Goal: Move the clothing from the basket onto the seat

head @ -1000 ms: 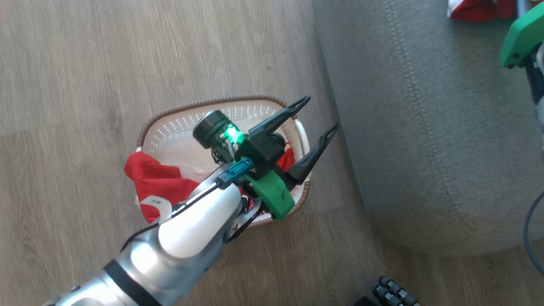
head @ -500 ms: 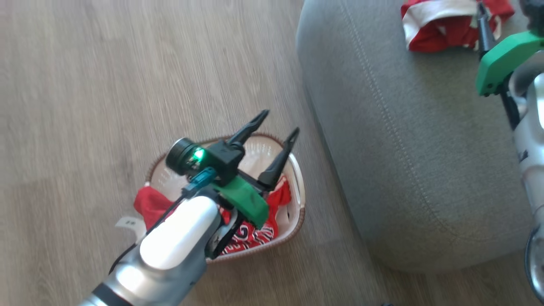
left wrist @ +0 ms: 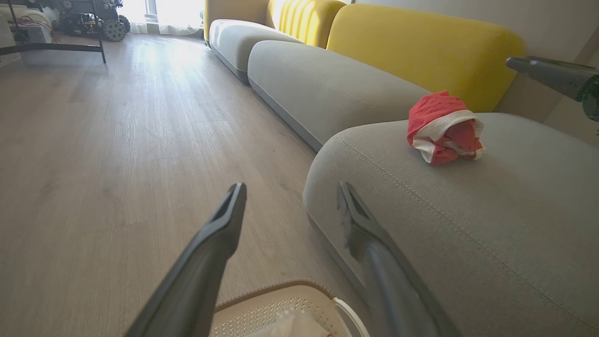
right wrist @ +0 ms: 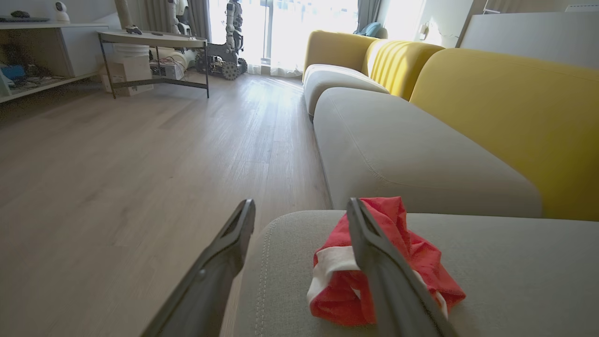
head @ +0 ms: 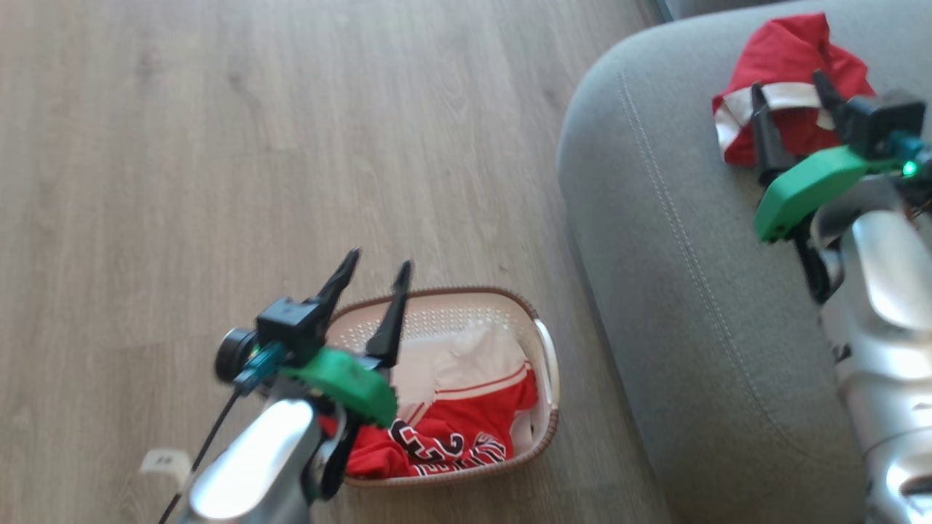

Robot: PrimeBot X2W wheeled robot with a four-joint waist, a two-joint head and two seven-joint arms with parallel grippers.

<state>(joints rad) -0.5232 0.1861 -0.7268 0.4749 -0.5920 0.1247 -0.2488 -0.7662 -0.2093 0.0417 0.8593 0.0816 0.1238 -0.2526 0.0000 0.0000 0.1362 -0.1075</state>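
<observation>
The white basket (head: 466,294) with a brown rim stands on the floor beside the grey seat (head: 677,276). Red and white clothing (head: 455,426) with black numerals lies in the basket. My left gripper (head: 378,262) hovers open and empty above the basket's far left rim (left wrist: 273,286); in the left wrist view that gripper (left wrist: 291,187) points past it. A crumpled red garment (head: 786,51) rests on the seat. My right gripper (head: 788,84) is open at the near side of this garment (right wrist: 412,262), one finger (right wrist: 374,252) in front of it, not gripping.
Wooden floor (head: 255,145) stretches to the left. A small white tag (head: 164,460) hangs on my left arm. More grey cushions (right wrist: 398,145) and yellow backrests (right wrist: 505,117) run along the wall. A dark-legged table (right wrist: 154,40) stands far off.
The head camera has swung round. My right gripper has opened and the red garment now lies free on the seat. My left gripper has shifted from the basket's right side to its left rim.
</observation>
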